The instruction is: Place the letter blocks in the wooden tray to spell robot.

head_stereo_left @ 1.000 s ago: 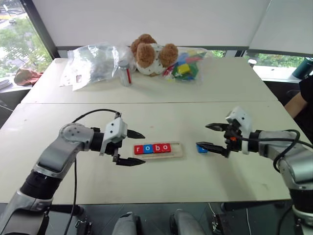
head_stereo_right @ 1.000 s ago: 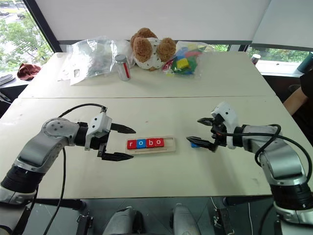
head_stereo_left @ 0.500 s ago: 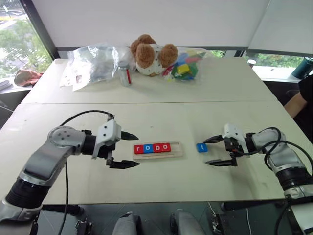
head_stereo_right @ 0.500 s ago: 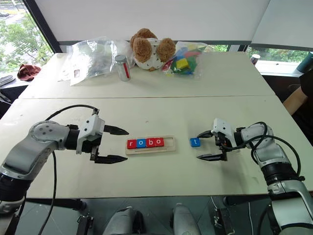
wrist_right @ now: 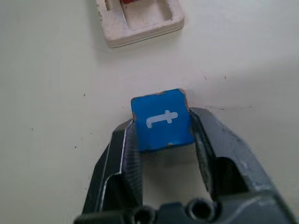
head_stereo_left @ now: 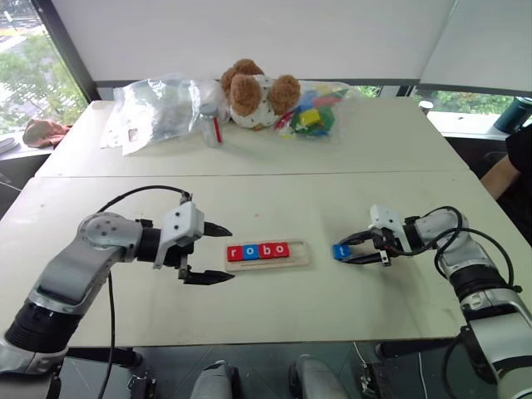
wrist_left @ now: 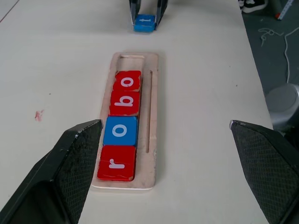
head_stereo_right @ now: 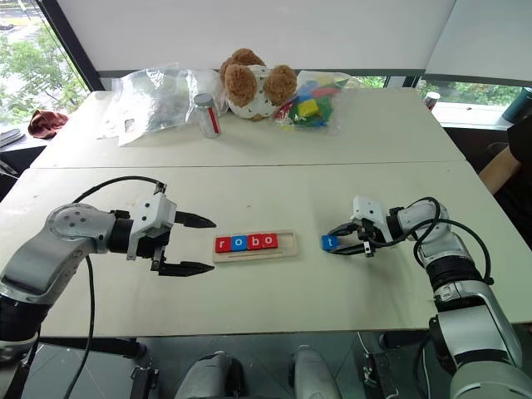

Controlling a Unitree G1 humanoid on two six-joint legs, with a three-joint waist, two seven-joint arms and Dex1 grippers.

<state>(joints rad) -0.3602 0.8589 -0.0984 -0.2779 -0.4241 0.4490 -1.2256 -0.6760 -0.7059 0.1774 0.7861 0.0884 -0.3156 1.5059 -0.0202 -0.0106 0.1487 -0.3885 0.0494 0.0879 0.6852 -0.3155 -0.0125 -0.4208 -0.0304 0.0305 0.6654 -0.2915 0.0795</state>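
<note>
Blue t block (wrist_right: 162, 120) clamped in right jaws, base hidden; left jaws wide apart.

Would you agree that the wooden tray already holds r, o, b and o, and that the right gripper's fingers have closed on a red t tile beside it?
Not quite: the t tile is blue, not red, as the right wrist view shows. The rest stands: the wooden tray holds r, o, b and o, and the right gripper has its fingers closed on that tile beside the tray.
</note>
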